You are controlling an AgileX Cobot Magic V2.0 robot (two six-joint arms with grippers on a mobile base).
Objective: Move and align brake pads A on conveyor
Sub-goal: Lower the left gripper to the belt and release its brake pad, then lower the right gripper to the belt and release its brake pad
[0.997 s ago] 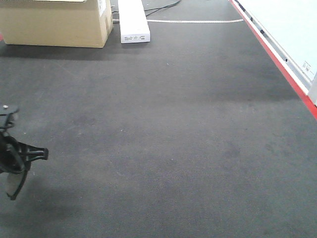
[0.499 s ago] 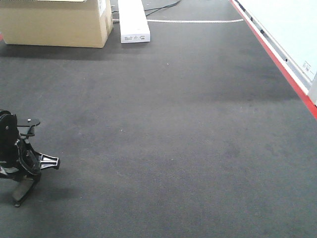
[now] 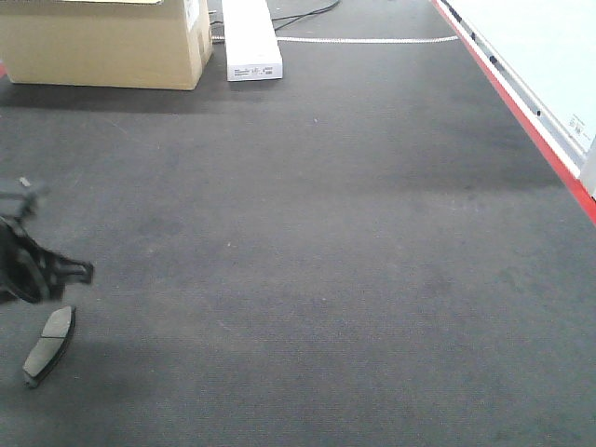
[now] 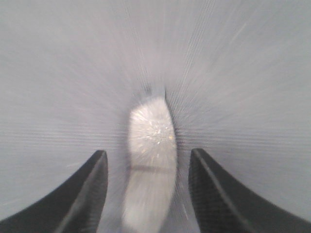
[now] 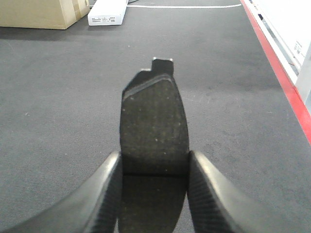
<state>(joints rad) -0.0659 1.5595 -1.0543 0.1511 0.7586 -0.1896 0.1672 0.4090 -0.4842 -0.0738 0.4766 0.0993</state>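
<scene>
Far end: cardboard box (image 3: 102,42), white carton (image 3: 251,39), black cable (image 3: 305,11).

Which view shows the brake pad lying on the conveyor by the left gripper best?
Exterior front: the brake pad lies flat and sharp, groove visible. Left wrist shows it blurred and washed out. Right wrist shows only a second pad.

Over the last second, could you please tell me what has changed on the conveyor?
The left pincer set a brake pad down on the conveyor, at the left of the front view, let go, and rose clear of it, open. The cardboard box and the white box at the far end stayed put.
</scene>
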